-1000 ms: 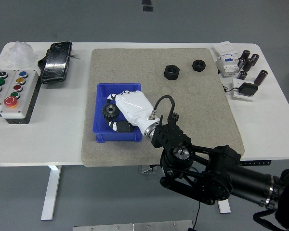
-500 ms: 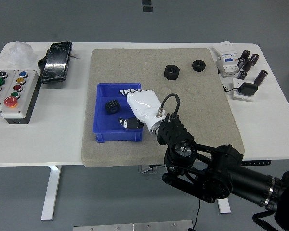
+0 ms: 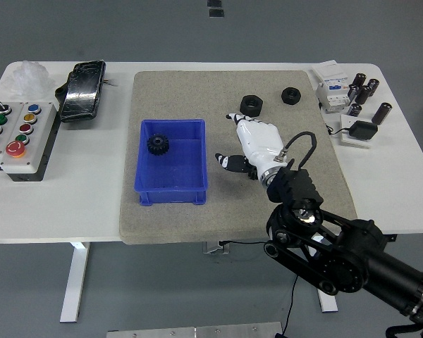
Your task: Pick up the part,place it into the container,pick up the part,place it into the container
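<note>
A blue bin (image 3: 170, 189) sits on the grey mat (image 3: 233, 211) at its left side. A black gear (image 3: 157, 144) lies in the bin's far left corner. Two black nut-like parts lie at the mat's far side: the larger (image 3: 252, 105) and the smaller (image 3: 290, 94). My right hand (image 3: 249, 143), white with black fingertips, hovers over the mat to the right of the bin and just short of the larger nut. Its fingers are relaxed and hold nothing. The left arm is out of view.
A button box (image 3: 17, 134), a black pouch (image 3: 82, 89) and a white crumpled bag (image 3: 27, 76) stand at the table's left. Electrical parts and black cylinders (image 3: 359, 91) and a black adapter (image 3: 363, 130) sit at the far right.
My right hand has left the bin and moved right and away, toward the larger nut. The gear stays in the bin, now uncovered.
</note>
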You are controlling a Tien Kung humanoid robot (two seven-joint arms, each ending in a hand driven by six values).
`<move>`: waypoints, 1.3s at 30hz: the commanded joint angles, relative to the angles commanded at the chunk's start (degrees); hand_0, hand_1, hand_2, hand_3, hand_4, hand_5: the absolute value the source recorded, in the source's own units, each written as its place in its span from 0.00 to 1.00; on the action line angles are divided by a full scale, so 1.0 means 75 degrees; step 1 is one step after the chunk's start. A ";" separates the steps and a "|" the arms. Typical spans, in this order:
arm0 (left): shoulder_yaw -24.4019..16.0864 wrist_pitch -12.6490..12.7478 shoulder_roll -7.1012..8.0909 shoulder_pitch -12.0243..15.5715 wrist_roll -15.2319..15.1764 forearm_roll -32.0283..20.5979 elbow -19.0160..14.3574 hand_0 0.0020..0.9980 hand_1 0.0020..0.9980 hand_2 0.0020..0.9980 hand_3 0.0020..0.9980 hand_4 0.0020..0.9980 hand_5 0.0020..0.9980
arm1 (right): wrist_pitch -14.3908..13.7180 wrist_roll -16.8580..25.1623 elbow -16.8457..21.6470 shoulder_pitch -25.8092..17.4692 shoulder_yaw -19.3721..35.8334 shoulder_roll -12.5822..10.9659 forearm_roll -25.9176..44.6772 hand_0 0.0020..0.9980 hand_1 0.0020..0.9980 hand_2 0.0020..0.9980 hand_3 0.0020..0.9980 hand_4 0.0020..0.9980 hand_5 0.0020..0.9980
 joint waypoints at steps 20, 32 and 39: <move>0.0043 -0.0016 -0.0013 -0.0017 -0.0023 0.0004 0.0000 0.62 0.51 0.55 0.64 0.63 0.40 | 0.0653 0.0000 -0.0576 -0.0138 0.0113 -0.0042 0.0110 0.38 0.61 0.68 0.67 0.52 0.29; 0.0046 -0.0020 -0.0011 -0.0024 -0.0035 -0.0002 0.0000 0.62 0.51 0.55 0.64 0.62 0.40 | 0.0675 0.0000 -0.0733 -0.0107 -0.0042 -0.0026 0.0555 0.34 0.51 0.48 0.54 0.02 0.24; 0.0046 -0.0019 -0.0013 -0.0022 -0.0042 -0.0013 0.0000 0.62 0.51 0.55 0.64 0.62 0.40 | 0.0242 0.0000 -0.0656 -0.0051 -0.0077 -0.0064 0.0193 0.32 0.47 0.39 0.46 0.02 0.10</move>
